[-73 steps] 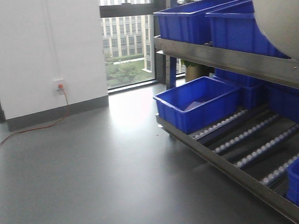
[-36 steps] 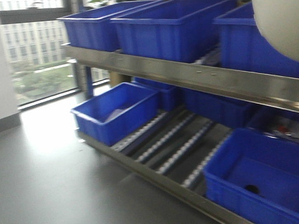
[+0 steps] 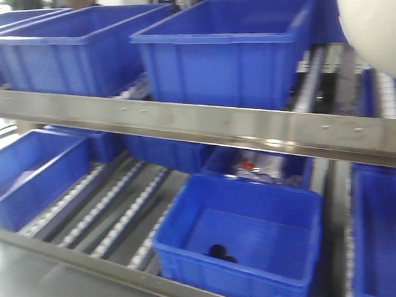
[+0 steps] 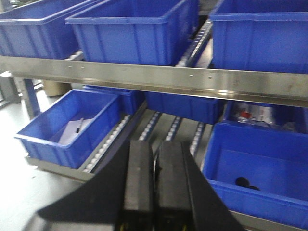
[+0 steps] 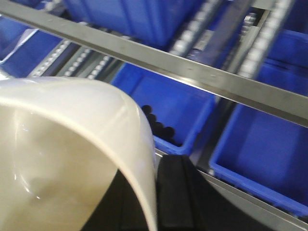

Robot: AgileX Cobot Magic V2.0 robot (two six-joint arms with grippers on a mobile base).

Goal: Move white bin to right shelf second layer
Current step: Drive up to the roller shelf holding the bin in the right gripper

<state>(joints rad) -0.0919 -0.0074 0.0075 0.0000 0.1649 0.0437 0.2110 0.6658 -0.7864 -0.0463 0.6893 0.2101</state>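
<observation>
The white bin point(image 3: 373, 22) hangs at the top right of the front view, in front of the rack. In the right wrist view its cream wall and rim point(image 5: 72, 154) fill the lower left. My right gripper point(image 5: 153, 197) is shut on the bin's wall, one black finger point(image 5: 180, 192) outside and one inside. My left gripper point(image 4: 155, 159) is shut and empty, pointing at the rack. The steel rack shows two levels of white roller lanes: an upper one behind a flat front lip point(image 3: 203, 125) and a lower one point(image 3: 115, 218). I cannot tell which is the second layer.
Large blue crates point(image 3: 226, 48) stand side by side on the upper level. On the lower level a blue crate point(image 3: 238, 242) holds black items, and another blue crate point(image 3: 28, 175) stands at the left. Grey floor point(image 3: 32, 274) shows at the lower left.
The view has swung right, from the floor and window to facing the rack close up. The white bin stays in the top right corner, still held.
</observation>
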